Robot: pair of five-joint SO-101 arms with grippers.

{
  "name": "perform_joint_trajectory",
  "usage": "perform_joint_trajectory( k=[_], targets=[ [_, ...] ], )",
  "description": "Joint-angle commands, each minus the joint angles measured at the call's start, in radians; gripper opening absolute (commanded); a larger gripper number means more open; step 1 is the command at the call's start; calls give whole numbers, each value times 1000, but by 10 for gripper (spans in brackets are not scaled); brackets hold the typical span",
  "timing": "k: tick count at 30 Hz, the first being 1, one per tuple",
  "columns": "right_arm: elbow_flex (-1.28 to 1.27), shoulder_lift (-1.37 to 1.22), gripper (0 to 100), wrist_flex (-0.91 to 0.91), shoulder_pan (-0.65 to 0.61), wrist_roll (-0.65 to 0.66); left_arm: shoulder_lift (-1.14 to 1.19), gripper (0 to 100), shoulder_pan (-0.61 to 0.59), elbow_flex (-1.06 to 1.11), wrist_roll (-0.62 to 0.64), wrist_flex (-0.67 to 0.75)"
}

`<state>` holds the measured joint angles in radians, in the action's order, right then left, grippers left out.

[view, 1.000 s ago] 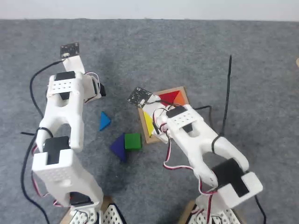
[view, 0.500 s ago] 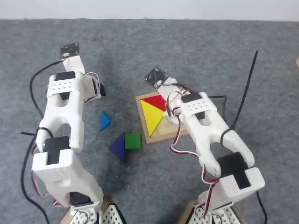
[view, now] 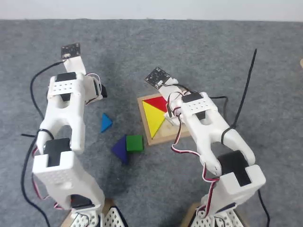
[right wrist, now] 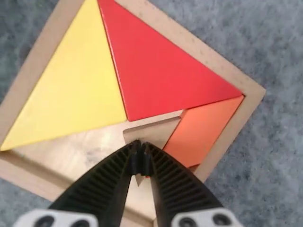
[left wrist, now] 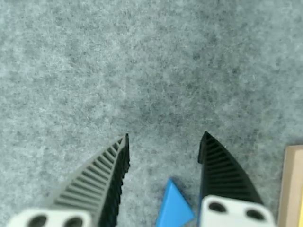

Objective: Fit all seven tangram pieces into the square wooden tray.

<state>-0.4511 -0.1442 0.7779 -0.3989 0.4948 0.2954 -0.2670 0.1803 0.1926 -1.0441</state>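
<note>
The square wooden tray [view: 162, 136] lies at the table's middle and holds a yellow triangle [view: 153, 118], a red triangle [view: 159, 102] and an orange piece [right wrist: 204, 128]. My right gripper [right wrist: 140, 150] is shut with nothing in it, at a small bare-wood triangle in the tray beside the orange piece. A small blue triangle [view: 105, 122] lies on the carpet left of the tray. My left gripper [left wrist: 163, 138] hangs open above the carpet, the blue triangle [left wrist: 174, 208] lying between its fingers, back from the tips. A dark blue triangle [view: 120, 149] touches a green square [view: 134, 143] to its right.
Grey carpet covers the whole table. The tray's edge [left wrist: 293, 189] appears just beside my left gripper's finger [left wrist: 222, 175]. A black cable [view: 244, 94] rises to the right of the right arm. Open carpet lies behind and to the right of the tray.
The right arm swung right off the tray's left half, uncovering the yellow and red triangles, then eased slightly back. The left arm and the loose pieces stayed put.
</note>
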Motion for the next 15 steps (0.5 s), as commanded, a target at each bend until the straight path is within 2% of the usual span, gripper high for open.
perform_joint_trajectory(
  k=[1, 10, 15],
  targets=[
    [3, 56, 23, -7, 2, -11, -12, 239, 5, -22, 3, 0],
    [-86, 189, 23, -15, -10, -21, -12, 239, 5, -22, 3, 0],
    [-74, 105, 23, -35, -4, -20, -12, 239, 5, -22, 3, -3]
  ],
)
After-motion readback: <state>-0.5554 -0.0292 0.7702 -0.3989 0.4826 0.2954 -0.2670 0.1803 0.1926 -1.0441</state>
